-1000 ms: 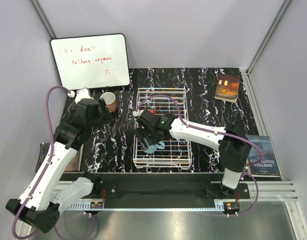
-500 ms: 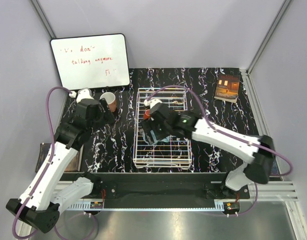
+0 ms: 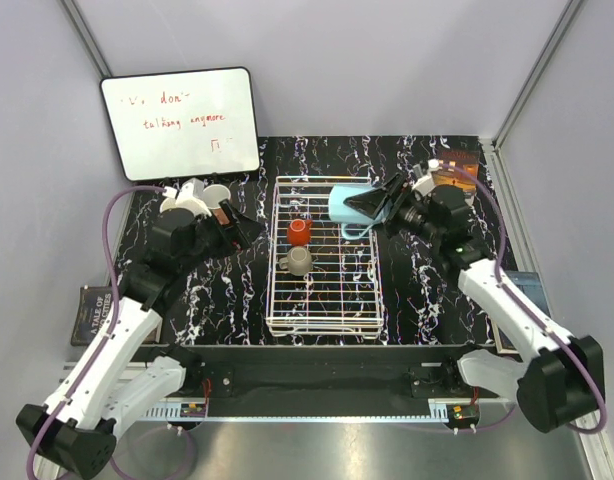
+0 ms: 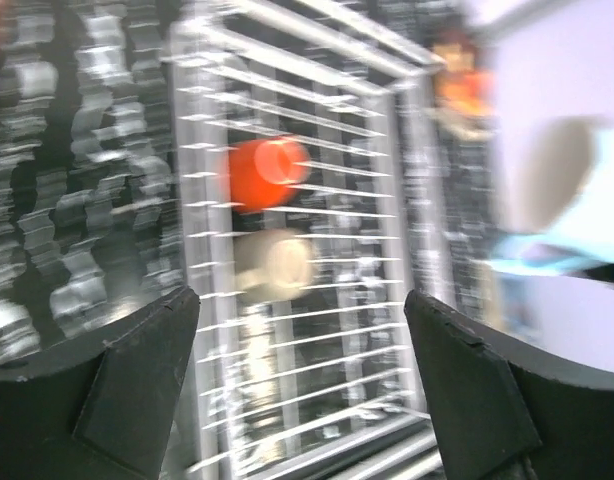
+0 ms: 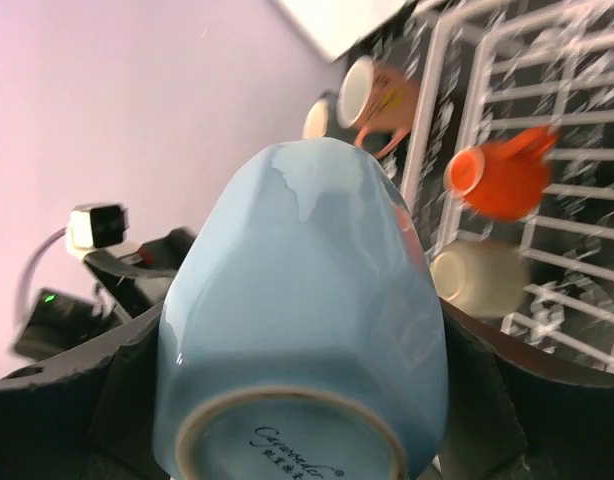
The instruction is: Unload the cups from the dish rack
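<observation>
Now lifting the light blue mug clear of the rack, at the upper right of the top view.
Clamped by the right fingers [image 3: 375, 200], the light blue mug [image 3: 339, 198] hangs tipped on its side over the upper right corner of the dish rack [image 3: 322, 322]. I would clear the wire edge, turn it upright and set it on bare desk [image 3: 407, 290] before letting go. At the rack's left the left fingers [image 4: 137, 390] stand wide and empty. 2 cups lie inside, the red mug [image 3: 299, 231] and the taupe mug [image 3: 299, 261]. At upper left the whiteboard [image 3: 182, 120] reads "don" and "talking anymore" in red. The script mark on the mug's base is unreadable.
</observation>
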### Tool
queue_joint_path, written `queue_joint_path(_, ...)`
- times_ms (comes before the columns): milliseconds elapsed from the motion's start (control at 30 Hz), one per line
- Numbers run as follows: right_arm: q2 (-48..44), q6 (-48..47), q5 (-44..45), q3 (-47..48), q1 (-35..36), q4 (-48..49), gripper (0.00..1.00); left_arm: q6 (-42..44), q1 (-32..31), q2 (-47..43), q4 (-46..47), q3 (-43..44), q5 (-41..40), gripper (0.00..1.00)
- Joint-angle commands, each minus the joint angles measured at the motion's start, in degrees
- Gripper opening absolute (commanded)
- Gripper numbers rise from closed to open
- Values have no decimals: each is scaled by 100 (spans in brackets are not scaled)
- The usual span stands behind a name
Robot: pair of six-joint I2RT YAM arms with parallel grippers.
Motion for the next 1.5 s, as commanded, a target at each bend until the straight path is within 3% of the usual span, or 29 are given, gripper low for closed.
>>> queue_joint_path(0,214,1859,-1434,-353,14,3247,0,-729,-15,-307,2159,-487,1314,88)
queue_joint_path(400,690,2696,-2084,-704,14,4682,0,-2233,-42,114,5389,-1385,2432,86)
queue_joint_path(600,619,2459,-2208,-836,14,4339,0,-2040,-445,465,5355,-929,2265,85)
queue_joint_path(1000,725,2371,-2331,-925,14,4339,0,-1680,-1851,1186,5390,-462,1702,82)
queue_joint_path(1367,602,2564,-2507,-986,32,4497,0,-1653,-2212,1660,5706,-418,1588,77)
queue_joint_path(1467,540,2679,-2524,-1047,67,4637,0,-1688,-2353,1845,5864,-427,1544,71)
